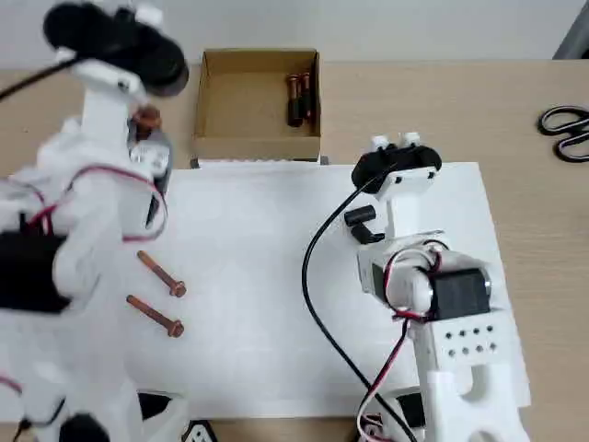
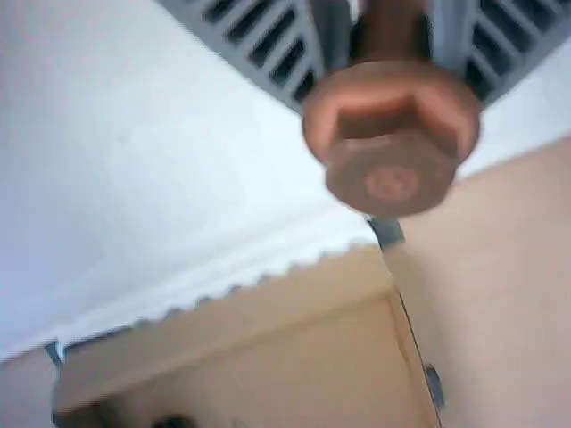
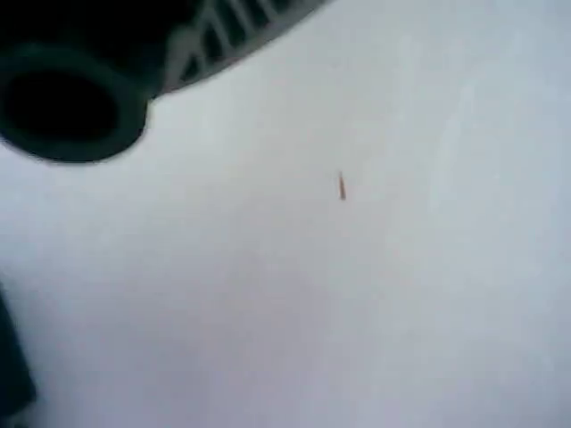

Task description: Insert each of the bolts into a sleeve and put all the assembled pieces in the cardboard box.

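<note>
My left gripper (image 1: 145, 124) is shut on a copper bolt (image 1: 147, 117), just left of the cardboard box (image 1: 213, 101). The left wrist view shows the bolt's hexagonal head (image 2: 390, 147) sticking out from between the ribbed grey fingers (image 2: 259, 45), with the box (image 2: 241, 357) beyond it. Two assembled pieces (image 1: 298, 97) lie in the box's right half. Two loose bolts (image 1: 163, 274) (image 1: 155, 316) lie on the white sheet (image 1: 258, 304). My right gripper (image 1: 363, 226) holds a black sleeve (image 1: 360, 216) over the sheet's right part; the sleeve's open end (image 3: 67, 107) sits beside a ribbed finger (image 3: 232, 36).
Black scissors (image 1: 566, 129) lie on the wooden table at the far right. The right arm's black cable (image 1: 317, 276) trails across the sheet. Bare sheet lies between the two arms.
</note>
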